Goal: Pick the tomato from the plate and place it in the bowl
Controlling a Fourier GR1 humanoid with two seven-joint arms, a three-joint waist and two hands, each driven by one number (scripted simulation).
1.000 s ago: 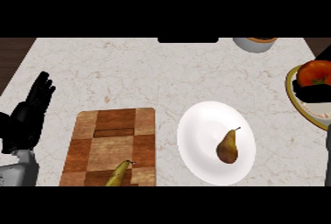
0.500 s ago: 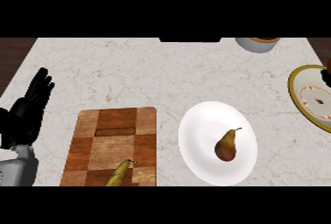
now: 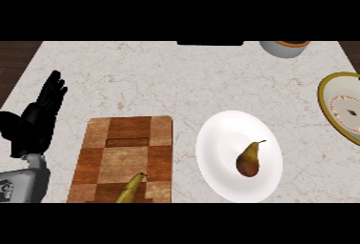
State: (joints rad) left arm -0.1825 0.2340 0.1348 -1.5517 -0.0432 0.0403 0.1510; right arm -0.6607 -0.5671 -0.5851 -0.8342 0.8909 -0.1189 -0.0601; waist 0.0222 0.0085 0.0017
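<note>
White marble-look counter (image 3: 175, 81) fills your head view. At its centre-right you have a white plate (image 3: 218, 157) with a brown pear (image 3: 247, 161) lying on it, stem toward one o'clock; you see no tomato on that plate. At three o'clock the yellow-rimmed plate (image 3: 330, 102) is cut by the edge, its contents too unclear to tell. Left of the plate lies a chequered wooden board (image 3: 126, 152), a yellowish pear (image 3: 131, 190) at its six o'clock end. At nine o'clock your left hand (image 3: 38, 121) rests wide, fingers straight, holding nothing. A cup (image 3: 281, 47) sits at one o'clock.
</note>
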